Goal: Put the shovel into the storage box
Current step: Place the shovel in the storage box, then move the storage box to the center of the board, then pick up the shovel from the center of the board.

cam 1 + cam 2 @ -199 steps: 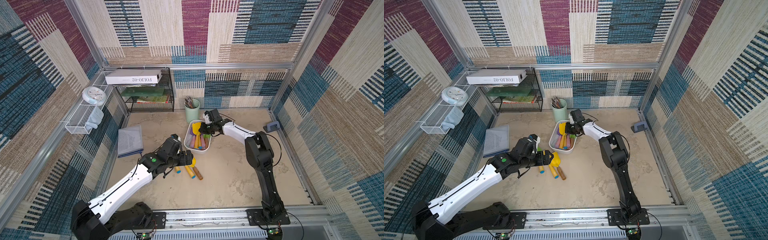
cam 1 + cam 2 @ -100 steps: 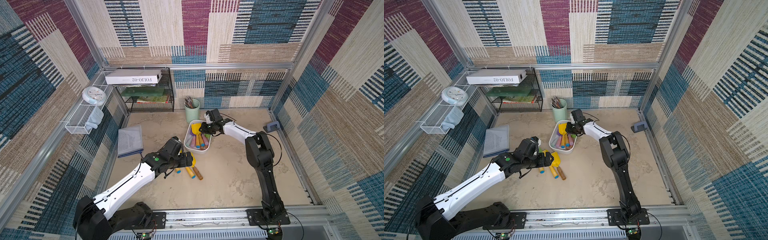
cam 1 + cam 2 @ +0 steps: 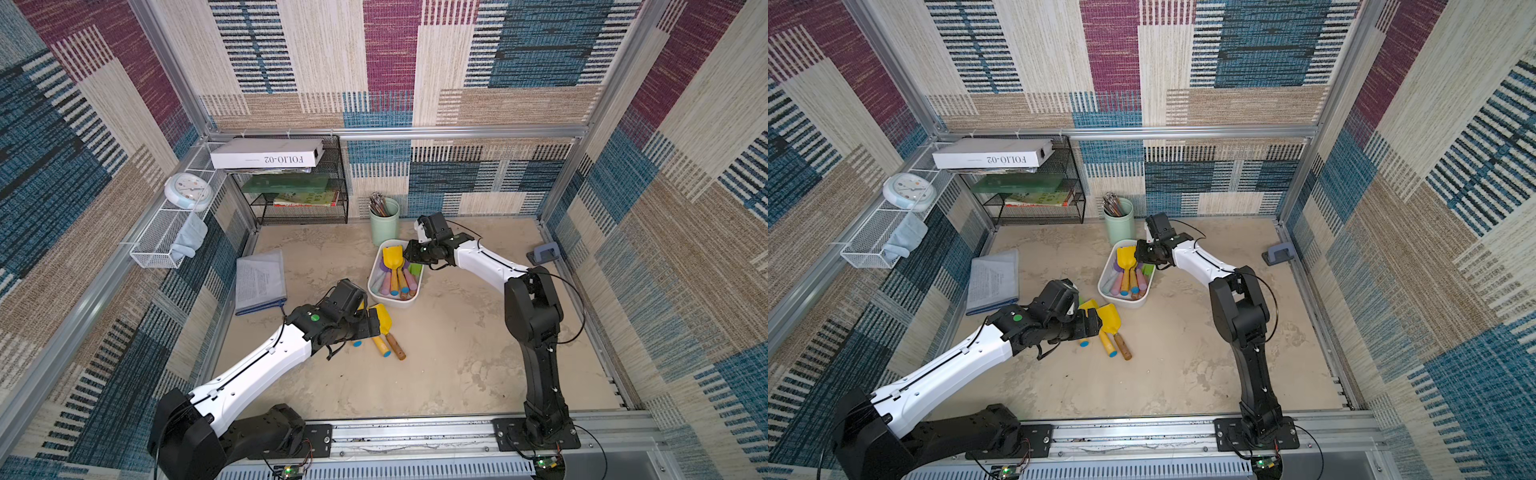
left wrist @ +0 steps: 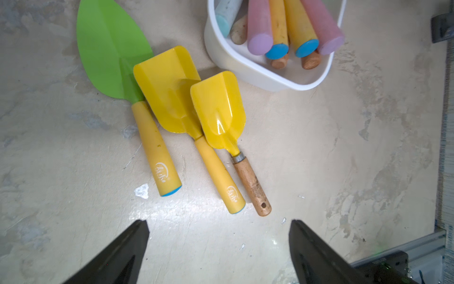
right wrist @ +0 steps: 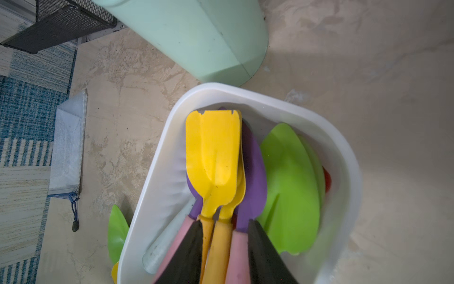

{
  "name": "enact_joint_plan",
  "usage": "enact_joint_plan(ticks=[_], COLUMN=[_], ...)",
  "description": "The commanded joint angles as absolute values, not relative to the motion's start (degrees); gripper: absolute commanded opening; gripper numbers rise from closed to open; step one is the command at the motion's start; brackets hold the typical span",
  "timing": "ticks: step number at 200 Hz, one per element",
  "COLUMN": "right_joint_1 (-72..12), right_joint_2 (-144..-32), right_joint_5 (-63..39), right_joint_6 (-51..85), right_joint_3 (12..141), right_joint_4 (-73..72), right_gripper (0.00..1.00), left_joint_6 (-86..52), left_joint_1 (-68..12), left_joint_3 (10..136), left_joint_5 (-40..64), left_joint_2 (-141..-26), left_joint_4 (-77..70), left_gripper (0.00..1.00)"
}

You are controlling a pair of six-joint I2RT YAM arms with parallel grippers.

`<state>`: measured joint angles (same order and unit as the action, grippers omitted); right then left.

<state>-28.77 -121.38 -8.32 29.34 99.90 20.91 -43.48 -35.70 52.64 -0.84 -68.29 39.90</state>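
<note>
left hand (image 4: 218, 221) wide, empty | right hand (image 5: 224, 221) part-open, empty, above shovels in storage box (image 5: 245, 93)

Storage box (image 3: 395, 303): one.
Shovels on the bench (image 3: 457, 353) beside the storage box: three, namely a green-bladed shovel (image 4: 110, 54), a large yellow shovel (image 4: 181, 118), a small yellow shovel (image 4: 224, 127) with a wooden handle.
Boxed shovels (image 5: 213, 152), inside the storage box: eight handle ends show; the blades overlap too much to count.
Mint-green cup (image 3: 384, 228) behind the storage box: one.
Arms: two, the left arm (image 3: 257, 365) and the right arm (image 3: 486, 259).
Zip pouch (image 3: 259, 282) on the left arm's side of the storage box: one.
Claws: two, the left claw (image 4: 218, 221) and the right claw (image 5: 224, 221).
</note>
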Motion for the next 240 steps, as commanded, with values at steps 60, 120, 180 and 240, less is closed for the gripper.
enact_joint_plan(ticks=[60, 120, 180, 240], right_joint_1=[-29.02, -29.19, -29.4, -29.69], right_joint_2=[-115.33, -116.65, -118.13, -120.86], right_joint_5=[5.17, 3.16, 2.46, 2.8], right_joint_6=[31.53, 31.73, 31.72, 32.17], right_joint_3=[92.63, 92.98, 92.24, 93.05], right_joint_4=[25.87, 24.53, 23.82, 23.64], right_gripper=[0.35, 0.35, 0.36, 0.34], left_joint_6=[-46.48, -46.23, -45.86, -45.61], left_joint_1=[-30.36, -29.55, -28.21, -28.21], left_joint_3=[49.83, 50.2, 48.91, 49.12], left_joint_5=[2.3, 2.27, 2.45, 2.84], left_joint_2=[-75.9, -81.11, -83.69, -86.56], left_joint_4=[37.94, 36.58, 35.54, 34.72], left_gripper=[0.93, 0.91, 0.79, 0.64])
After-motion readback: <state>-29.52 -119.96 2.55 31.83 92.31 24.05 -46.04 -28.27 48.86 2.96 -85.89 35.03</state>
